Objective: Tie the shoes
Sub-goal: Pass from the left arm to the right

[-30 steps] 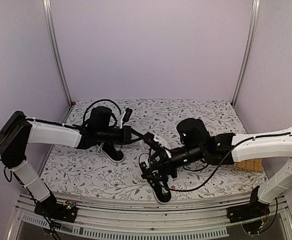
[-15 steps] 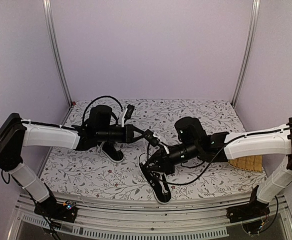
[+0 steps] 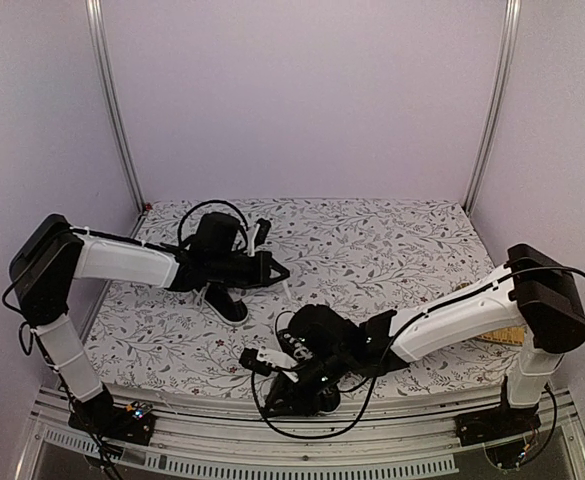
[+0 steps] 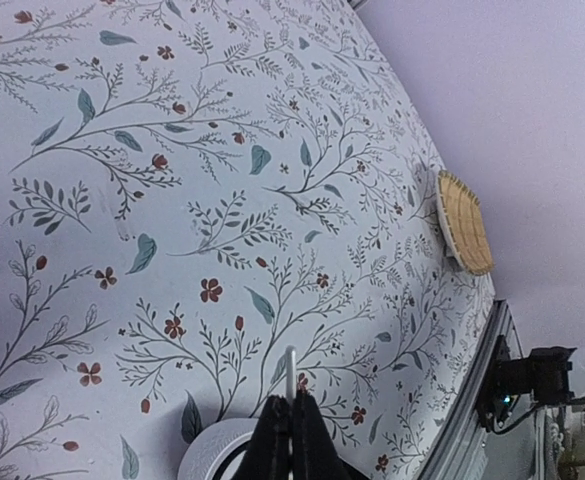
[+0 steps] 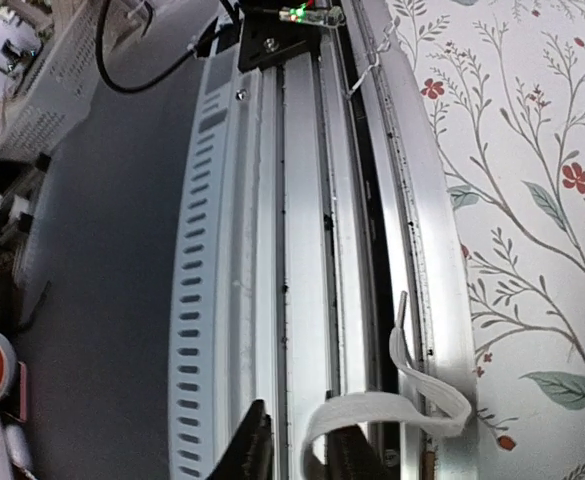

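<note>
The left end effector [image 3: 280, 272] hangs over the worktop [image 3: 392, 250] a little toward 10 o'clock from its middle, pointing toward 3 o'clock. In the left wrist view it [image 4: 292, 405] is pinched tight on a lace tip [image 4: 290, 365], which sticks straight out past the fingertips above the flowered cloth. One shoe [image 3: 228, 303] stands on the worktop at 9 o'clock, below the left arm and toward 8 o'clock from that end effector.

The right arm reaches across to the near edge at 7 o'clock, and the right end effector [image 3: 255, 360] points toward 9 o'clock with a strip of white at its tip. In the right wrist view it [image 5: 302, 445] stands narrow, with a flat lace loop [image 5: 372, 405] coming up from between the fingers [image 5: 254, 450]. The loop bends over the rail [image 5: 302, 250] at the worktop's near edge and ends in a short free tail.

The other shoe [image 3: 312, 397] sits at 6 o'clock by the near edge, mostly hidden under the right wrist. How the loop joins it cannot be told.

A wicker mat [image 3: 499, 330] lies at 4 o'clock, well apart from both shoes.
</note>
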`<act>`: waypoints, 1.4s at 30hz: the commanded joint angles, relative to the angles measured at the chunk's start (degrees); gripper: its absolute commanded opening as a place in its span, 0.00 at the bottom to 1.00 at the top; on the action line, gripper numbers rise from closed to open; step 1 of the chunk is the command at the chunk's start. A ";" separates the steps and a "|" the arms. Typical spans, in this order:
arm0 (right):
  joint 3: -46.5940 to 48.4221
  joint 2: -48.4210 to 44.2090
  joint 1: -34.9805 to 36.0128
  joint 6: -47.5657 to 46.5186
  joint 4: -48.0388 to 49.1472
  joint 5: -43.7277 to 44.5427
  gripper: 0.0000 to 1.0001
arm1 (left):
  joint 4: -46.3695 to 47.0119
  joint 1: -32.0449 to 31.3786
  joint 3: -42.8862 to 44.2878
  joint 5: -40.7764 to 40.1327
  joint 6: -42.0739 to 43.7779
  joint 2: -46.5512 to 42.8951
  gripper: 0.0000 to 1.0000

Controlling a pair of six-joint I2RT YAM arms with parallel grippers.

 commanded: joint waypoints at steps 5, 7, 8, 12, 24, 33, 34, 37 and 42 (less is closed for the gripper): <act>1.41 -6.73 -0.11 0.15 -4.32 14.24 0.65 | 2.84 -1.19 0.94 3.29 4.83 -3.33 0.00; 0.41 -11.40 -1.89 0.57 -5.65 15.81 0.71 | 3.72 -1.90 -0.39 3.34 6.55 -5.61 0.00; -0.20 -13.61 -3.08 1.08 -6.25 16.19 0.76 | 4.42 -2.26 -1.25 3.34 6.77 -6.70 0.00; -2.15 -20.61 -8.88 1.36 -9.45 17.92 0.83 | 8.14 -2.87 -4.36 3.17 6.23 -10.28 0.00; -3.67 -18.77 -21.22 8.78 -0.79 13.98 0.73 | 7.98 -7.23 -3.34 2.67 6.26 -12.55 0.00; 2.89 -10.83 -21.49 8.30 2.38 13.38 0.37 | 7.11 -8.14 -2.80 2.39 6.24 -12.55 0.00; 2.88 -10.69 -21.50 8.29 2.91 13.14 0.31 | 7.13 -8.24 -2.91 2.30 6.23 -12.55 0.00; 1.59 -11.77 -21.56 8.44 4.72 12.72 0.05 | 7.13 -8.57 -3.37 1.94 6.14 -12.55 0.00; -2.65 -16.04 -21.79 9.56 4.75 16.69 0.02 | 3.92 -9.96 -5.43 -4.05 6.21 -13.68 0.56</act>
